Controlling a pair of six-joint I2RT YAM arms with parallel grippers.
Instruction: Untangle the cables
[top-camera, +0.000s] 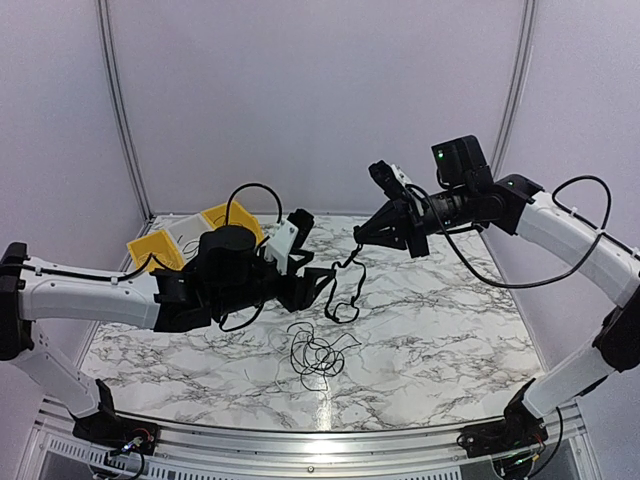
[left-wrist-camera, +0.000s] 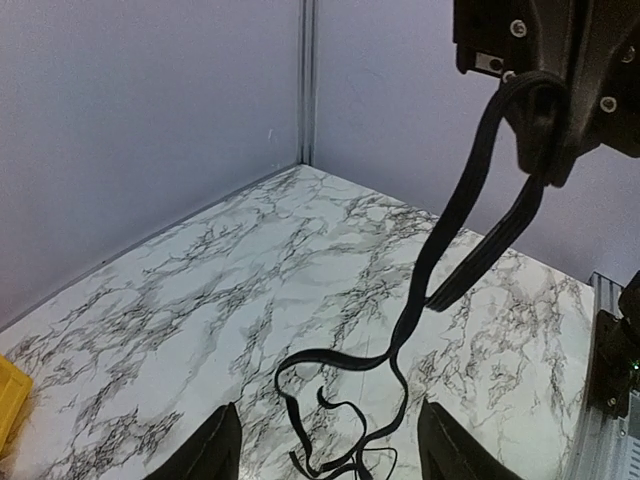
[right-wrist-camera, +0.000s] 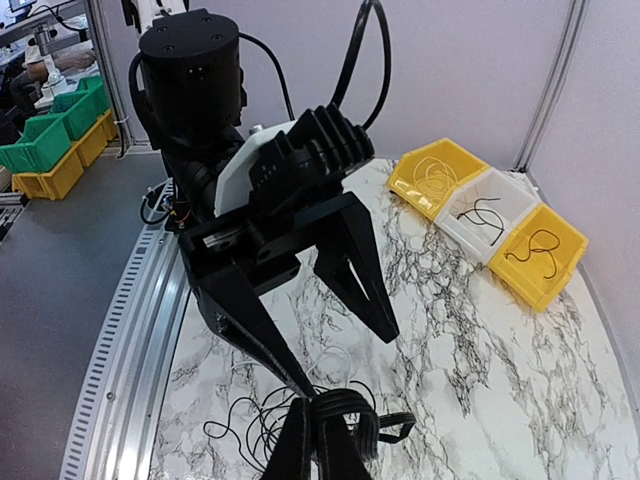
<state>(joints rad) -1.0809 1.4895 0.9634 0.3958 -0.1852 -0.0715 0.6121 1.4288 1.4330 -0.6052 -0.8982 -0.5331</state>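
Overlapping indistinguishably: thin cables (top-camera: 314, 354)

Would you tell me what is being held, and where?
The right gripper pinches a cable at the top of its hanging loop; the left gripper is open, empty.

The left arm (top-camera: 90, 295) hides part of the far-left bins (top-camera: 155, 248). Strands in the cable pile (top-camera: 315, 355) are too thin to tell apart. The flat cable (left-wrist-camera: 437, 250) runs off the left wrist view's bottom edge.
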